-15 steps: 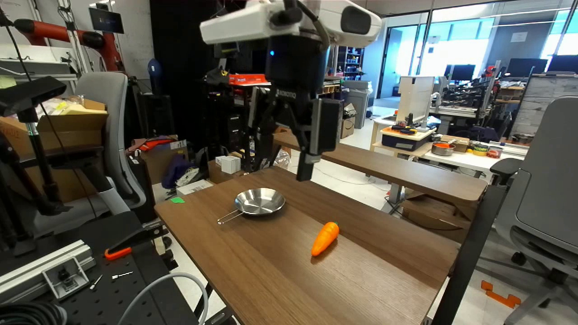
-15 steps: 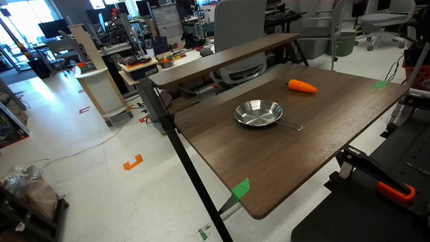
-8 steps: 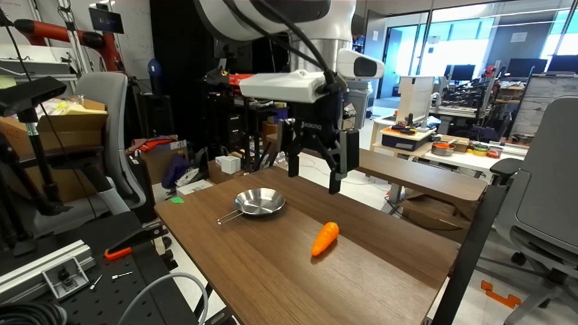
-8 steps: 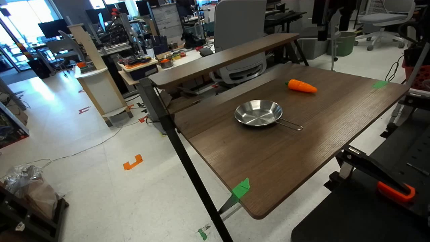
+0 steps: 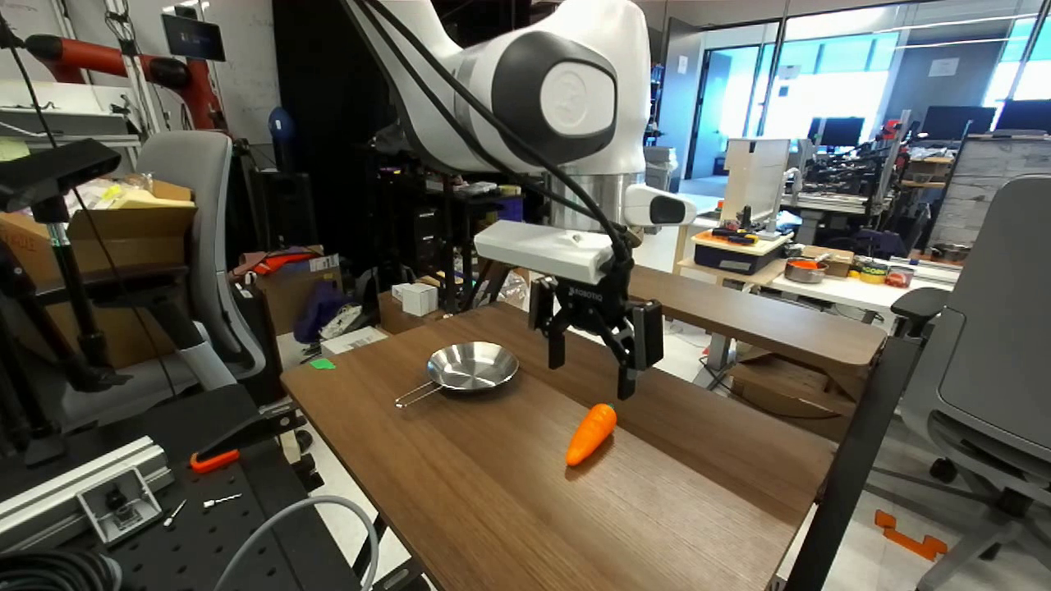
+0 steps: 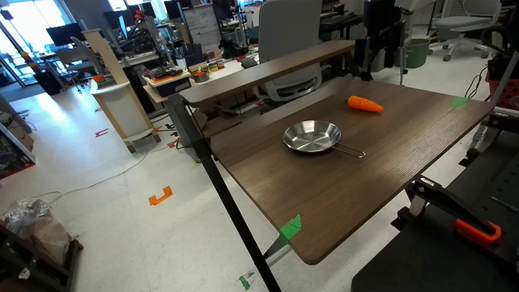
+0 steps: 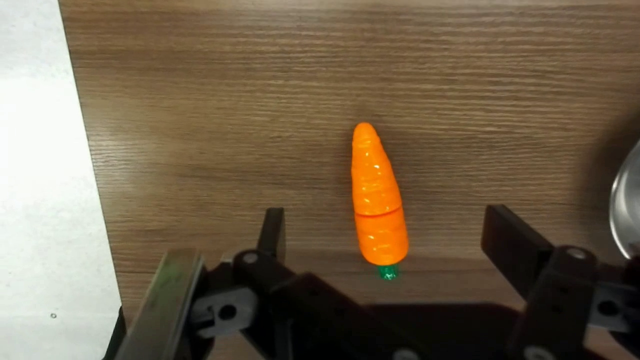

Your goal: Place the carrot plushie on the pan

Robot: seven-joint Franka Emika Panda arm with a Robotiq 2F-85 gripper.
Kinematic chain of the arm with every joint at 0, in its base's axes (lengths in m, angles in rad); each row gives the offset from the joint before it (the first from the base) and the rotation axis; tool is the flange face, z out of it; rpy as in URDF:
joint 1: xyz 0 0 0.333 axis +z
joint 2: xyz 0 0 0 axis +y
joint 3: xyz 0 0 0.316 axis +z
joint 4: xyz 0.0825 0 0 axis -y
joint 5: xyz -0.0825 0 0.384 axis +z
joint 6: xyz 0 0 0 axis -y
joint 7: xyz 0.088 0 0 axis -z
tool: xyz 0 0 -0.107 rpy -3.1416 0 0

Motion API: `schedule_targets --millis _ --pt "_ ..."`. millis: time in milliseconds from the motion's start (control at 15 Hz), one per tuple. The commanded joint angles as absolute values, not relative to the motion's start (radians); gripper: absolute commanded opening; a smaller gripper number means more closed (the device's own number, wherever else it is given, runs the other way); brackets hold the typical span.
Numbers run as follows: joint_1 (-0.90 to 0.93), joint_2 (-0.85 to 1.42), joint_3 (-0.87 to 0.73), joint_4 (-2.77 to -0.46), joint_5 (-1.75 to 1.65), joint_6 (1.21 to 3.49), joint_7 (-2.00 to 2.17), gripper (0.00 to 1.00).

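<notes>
My gripper (image 5: pixel 591 371) hangs spread wide, holding nothing, prob. to straddle the carrot (image 7: pixel 378 200) crosswise; in wrist view, carrot's btwn pan (image 7: pixel 627 202) & left edge of tabletop (image 7: pixel 215 90).

In both exterior views the cameras look slantwise down, from well back at opposite ends, on the same tabletop (image 5: pixel 509 501), toy carrot and pan (image 5: pixel 472 368). The wrist view, much nearer, faces almost straight down, cropping the pan at three o'clock.
</notes>
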State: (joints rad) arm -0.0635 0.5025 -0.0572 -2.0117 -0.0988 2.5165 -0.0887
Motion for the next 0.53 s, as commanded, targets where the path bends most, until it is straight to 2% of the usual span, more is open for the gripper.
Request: schedule_targets --millis 0,467 --pt "-0.057 0.611 -0.059 -1.906 -0.114 2.522 -0.09 1.0" --pt "-0.059 0.717 -0.032 -1.793 -0.098 2.501 -0.103 1.0"
